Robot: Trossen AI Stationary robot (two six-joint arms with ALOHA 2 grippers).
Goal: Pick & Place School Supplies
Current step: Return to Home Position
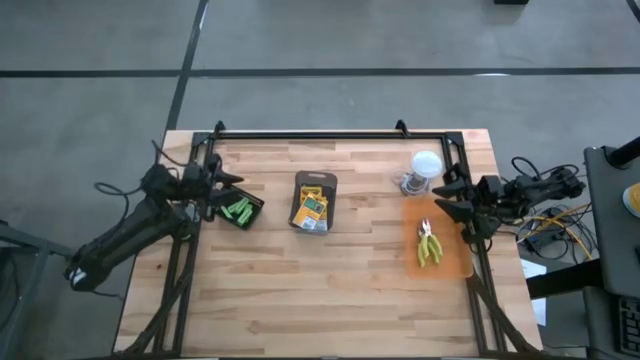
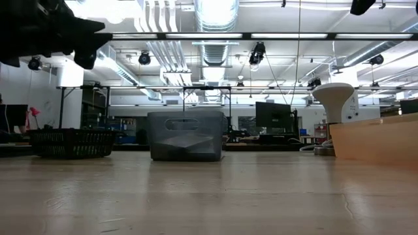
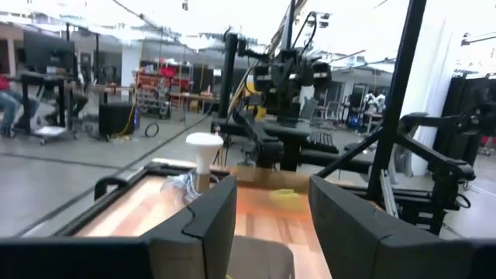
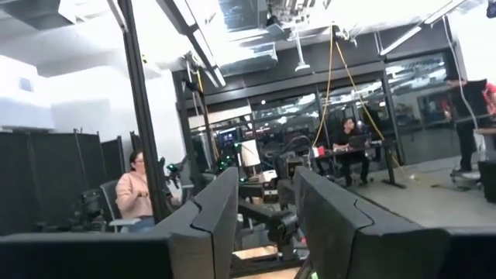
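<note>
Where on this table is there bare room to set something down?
Widest: the bare tabletop between its near edge and the black basket, grey tray and orange bin. Also the gap between tray and bin. Crowded: white flared-top object and right gripper by the bin; left gripper by the basket.

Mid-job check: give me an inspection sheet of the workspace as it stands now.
Surface: wooden table, no spills seen.
Job's things: green sticks in black basket; crayon boxes in grey tray; pliers in orange bin.
Clutter: white flared-top object beside the bin.
Grippers: left gripper open, by basket; right gripper open, by bin.
Cables: loose bundle off the table's right side.
Surroundings: seated person beyond the table.
</note>
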